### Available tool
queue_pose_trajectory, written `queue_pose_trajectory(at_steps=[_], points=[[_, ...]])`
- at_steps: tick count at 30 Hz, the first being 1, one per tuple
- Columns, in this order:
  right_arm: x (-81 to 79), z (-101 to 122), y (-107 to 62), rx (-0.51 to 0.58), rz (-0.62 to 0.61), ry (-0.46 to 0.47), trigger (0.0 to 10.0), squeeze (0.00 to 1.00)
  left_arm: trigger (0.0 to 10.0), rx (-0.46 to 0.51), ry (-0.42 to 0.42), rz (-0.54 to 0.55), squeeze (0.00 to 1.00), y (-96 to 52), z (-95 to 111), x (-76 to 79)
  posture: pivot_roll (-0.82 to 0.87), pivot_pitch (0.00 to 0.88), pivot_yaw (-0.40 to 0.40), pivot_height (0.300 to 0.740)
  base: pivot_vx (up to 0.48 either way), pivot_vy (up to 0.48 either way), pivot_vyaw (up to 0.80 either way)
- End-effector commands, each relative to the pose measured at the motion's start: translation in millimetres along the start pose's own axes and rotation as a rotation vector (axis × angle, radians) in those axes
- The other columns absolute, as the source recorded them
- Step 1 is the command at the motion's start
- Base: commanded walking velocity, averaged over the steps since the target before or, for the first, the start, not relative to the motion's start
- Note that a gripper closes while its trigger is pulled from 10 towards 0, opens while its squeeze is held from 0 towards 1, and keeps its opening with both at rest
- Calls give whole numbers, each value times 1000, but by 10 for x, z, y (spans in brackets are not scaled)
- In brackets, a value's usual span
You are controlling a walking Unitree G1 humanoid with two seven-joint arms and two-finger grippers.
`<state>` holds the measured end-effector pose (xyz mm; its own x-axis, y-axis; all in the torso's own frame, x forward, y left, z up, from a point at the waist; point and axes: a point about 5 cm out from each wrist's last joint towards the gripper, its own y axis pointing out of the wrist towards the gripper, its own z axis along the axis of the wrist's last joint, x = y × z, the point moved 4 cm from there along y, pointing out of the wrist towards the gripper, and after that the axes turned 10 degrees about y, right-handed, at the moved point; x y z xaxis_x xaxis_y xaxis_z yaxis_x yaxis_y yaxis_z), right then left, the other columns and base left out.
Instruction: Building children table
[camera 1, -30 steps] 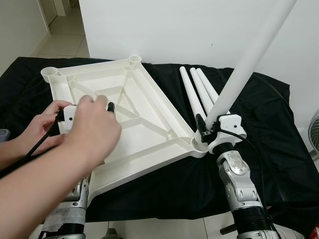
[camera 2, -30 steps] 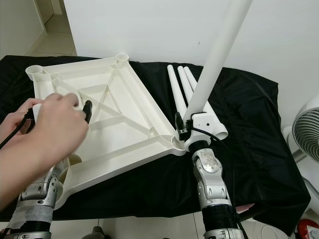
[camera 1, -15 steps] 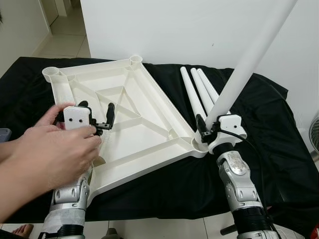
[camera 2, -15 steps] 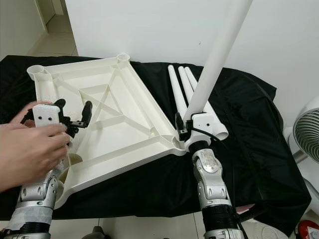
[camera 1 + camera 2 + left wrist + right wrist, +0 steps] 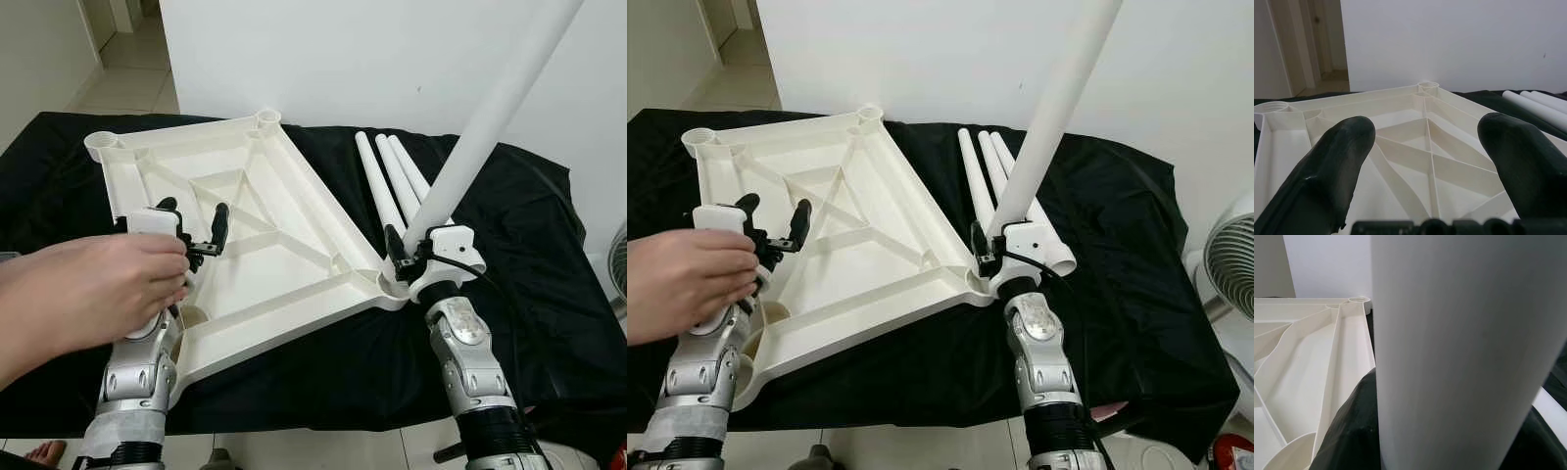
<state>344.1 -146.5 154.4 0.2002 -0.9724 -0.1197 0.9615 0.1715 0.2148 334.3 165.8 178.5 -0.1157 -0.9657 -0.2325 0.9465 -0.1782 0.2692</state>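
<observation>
The white tabletop lies upside down on a black cloth, ribs and corner sockets facing up. My right gripper is shut on a long white leg, which stands tilted at the tabletop's near right corner socket. In the right wrist view that leg rises between the black fingers. My left gripper hovers open over the tabletop's left part, nothing between its fingers. A person's hand grips that gripper's white body from the near left.
Three spare white legs lie side by side on the black cloth beyond my right gripper. A white fan stands at the far right. A wall runs behind the table, with a doorway at the upper left.
The person's hand slid back off my left gripper's fingers, which now show open; the person's second hand has gone. The right arm and the leg have not moved.
</observation>
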Motion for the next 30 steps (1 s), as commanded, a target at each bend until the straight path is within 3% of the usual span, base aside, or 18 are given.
queue_pose_trajectory(at_steps=[1,30], points=[[-4,18,13,10,4,2,10000,0,10000,-16,-7,14,0,-19,-35,14,51,0,-48,740,0,0,0],[-5,19,17,13,4,1,10000,0,10000,-7,-4,13,0,5,-3,9,52,0,-46,740,0,0,0]])
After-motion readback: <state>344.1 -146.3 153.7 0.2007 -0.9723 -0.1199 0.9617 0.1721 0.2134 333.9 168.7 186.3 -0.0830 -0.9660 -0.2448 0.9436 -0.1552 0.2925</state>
